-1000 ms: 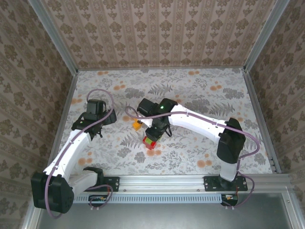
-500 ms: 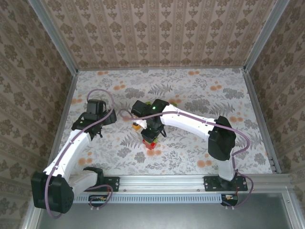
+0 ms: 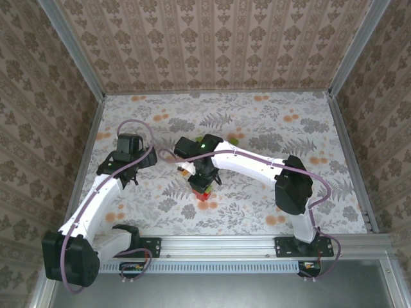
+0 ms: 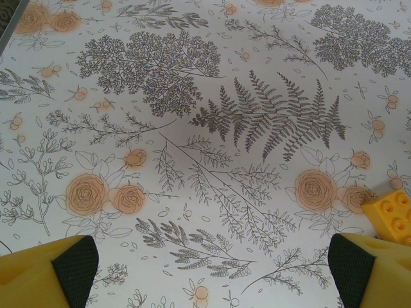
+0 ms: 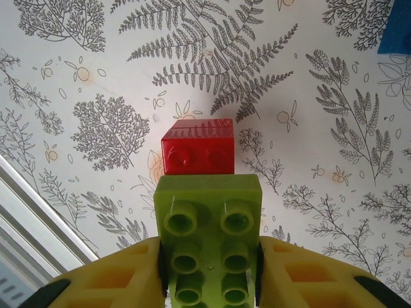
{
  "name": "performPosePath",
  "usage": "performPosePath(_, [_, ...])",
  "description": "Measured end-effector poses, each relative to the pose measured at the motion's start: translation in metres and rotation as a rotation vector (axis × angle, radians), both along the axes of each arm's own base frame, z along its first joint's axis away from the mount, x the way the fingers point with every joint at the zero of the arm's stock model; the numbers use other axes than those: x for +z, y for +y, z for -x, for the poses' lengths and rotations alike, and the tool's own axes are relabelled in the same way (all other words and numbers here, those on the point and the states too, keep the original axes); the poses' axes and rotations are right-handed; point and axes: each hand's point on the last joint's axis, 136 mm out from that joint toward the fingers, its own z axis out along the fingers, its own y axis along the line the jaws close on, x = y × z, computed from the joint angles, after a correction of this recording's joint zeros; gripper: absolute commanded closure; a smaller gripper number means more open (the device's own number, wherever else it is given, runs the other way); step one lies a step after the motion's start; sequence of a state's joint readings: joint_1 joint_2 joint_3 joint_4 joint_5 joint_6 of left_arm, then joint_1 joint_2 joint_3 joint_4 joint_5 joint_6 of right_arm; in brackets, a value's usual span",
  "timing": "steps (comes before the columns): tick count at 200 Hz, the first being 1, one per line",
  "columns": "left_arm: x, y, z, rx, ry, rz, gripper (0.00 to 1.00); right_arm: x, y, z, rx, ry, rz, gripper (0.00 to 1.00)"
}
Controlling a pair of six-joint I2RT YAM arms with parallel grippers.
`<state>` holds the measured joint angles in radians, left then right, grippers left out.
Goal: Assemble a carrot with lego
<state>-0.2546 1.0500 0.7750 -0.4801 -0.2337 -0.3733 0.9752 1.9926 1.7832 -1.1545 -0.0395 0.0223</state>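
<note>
The right gripper (image 5: 209,282) clamps an oblong lime-green brick (image 5: 209,212), studs up, right beside a glossy red brick (image 5: 198,149). The left gripper (image 4: 215,264) gapes wide, holding nothing.

White link shells, black joint housings on left arm (image 3: 96,199) and right arm (image 3: 257,168). Lilac cable (image 3: 138,125) looped along each. Green LED (image 3: 202,145) lit on right wrist housing. Left gripper (image 4: 212,273): yellow fingers (image 4: 32,276), black textured pads (image 4: 76,266). Black base brackets (image 3: 138,244) at foot of each.
</note>
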Motion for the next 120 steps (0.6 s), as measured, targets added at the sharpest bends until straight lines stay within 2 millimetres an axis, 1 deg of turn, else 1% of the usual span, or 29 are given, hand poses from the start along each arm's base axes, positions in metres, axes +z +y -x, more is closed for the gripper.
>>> performPosePath(64, [0.0,-0.0001,0.0,-0.001,0.0,0.0,0.05,-0.0004,0.0039,0.0038,0.008,0.016,-0.007,0.63])
performPosePath(120, [0.0,-0.0001,0.0,-0.001,0.0,0.0,0.05,-0.0024,0.006,0.0034,0.011,0.019,-0.004,0.63])
